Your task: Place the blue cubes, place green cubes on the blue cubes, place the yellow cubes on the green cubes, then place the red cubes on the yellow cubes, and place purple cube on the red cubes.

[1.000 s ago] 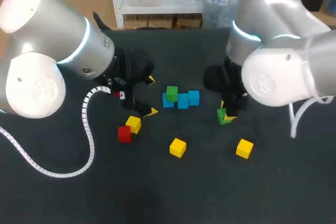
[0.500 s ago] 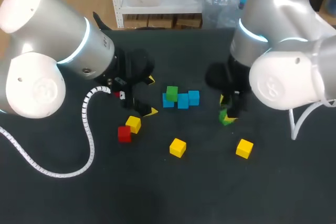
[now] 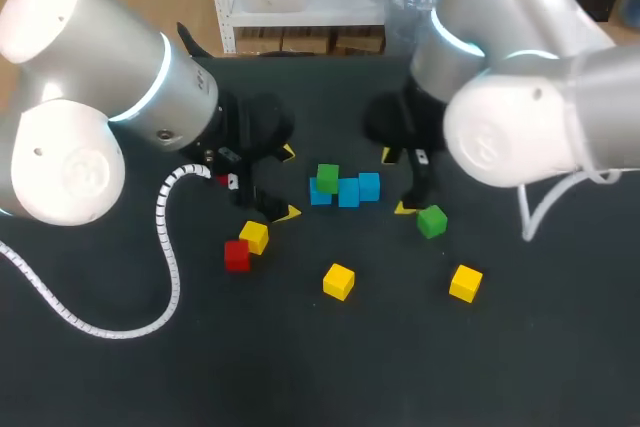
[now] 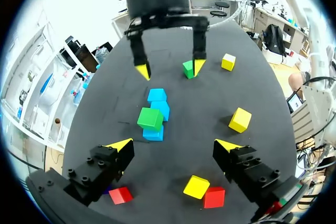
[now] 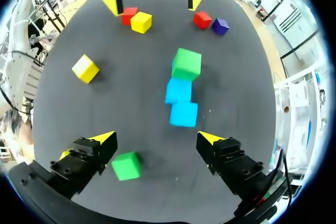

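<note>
Three blue cubes (image 3: 348,192) sit in a row at mid-table, and a green cube (image 3: 327,178) rests on the leftmost one. A second green cube (image 3: 432,220) lies loose on the cloth, just right of my right gripper (image 3: 397,182), which stands open and holds nothing. In the right wrist view that loose green cube (image 5: 126,165) is beside one finger, not between the two, and the blue cubes (image 5: 184,114) lie ahead. My left gripper (image 3: 289,183) is open and empty left of the row. Yellow cubes (image 3: 339,281) and a red cube (image 3: 237,255) lie nearer the front. A purple cube (image 5: 220,25) shows beyond the row.
A yellow cube (image 3: 254,237) touches the red one at front left, and another yellow cube (image 3: 465,283) lies at front right. A second red cube (image 5: 202,20) sits next to the purple cube. The left arm's white cable (image 3: 165,247) curls over the table's left side.
My right gripper has opened and let go of the green cube, which now lies on the table. The right arm has moved left and back toward the blue row. The left arm kept still.
</note>
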`<state>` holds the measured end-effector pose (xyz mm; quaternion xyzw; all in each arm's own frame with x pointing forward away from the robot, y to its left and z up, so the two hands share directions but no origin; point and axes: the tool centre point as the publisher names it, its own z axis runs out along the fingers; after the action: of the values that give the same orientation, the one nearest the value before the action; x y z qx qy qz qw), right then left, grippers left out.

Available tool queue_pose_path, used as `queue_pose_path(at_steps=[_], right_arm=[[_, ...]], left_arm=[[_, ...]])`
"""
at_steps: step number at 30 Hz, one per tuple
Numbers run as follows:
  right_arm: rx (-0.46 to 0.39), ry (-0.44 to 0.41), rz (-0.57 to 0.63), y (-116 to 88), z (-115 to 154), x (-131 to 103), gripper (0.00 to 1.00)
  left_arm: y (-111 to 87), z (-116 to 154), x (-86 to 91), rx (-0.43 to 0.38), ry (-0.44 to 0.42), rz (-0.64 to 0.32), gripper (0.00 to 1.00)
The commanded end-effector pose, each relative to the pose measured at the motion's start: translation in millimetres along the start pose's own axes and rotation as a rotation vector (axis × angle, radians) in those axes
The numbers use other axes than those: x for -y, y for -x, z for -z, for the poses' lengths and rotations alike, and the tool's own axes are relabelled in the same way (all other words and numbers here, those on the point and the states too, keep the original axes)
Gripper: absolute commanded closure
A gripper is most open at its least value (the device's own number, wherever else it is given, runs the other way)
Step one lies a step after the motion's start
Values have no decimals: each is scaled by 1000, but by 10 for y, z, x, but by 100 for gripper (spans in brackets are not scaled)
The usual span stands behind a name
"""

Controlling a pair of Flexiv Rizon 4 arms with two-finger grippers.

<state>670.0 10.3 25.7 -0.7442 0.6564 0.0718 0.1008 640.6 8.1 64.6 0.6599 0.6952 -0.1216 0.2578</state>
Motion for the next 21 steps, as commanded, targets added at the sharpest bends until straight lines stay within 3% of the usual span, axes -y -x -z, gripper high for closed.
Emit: queue_pose_path(at_steps=[1, 21], right_arm=[[7, 85, -6, 75, -141, 245, 0], [6, 133, 30, 137, -266, 459, 0]], left_arm=[[-17, 5, -1, 6, -1, -3, 0], [-17, 5, -1, 6, -1, -3, 0]])
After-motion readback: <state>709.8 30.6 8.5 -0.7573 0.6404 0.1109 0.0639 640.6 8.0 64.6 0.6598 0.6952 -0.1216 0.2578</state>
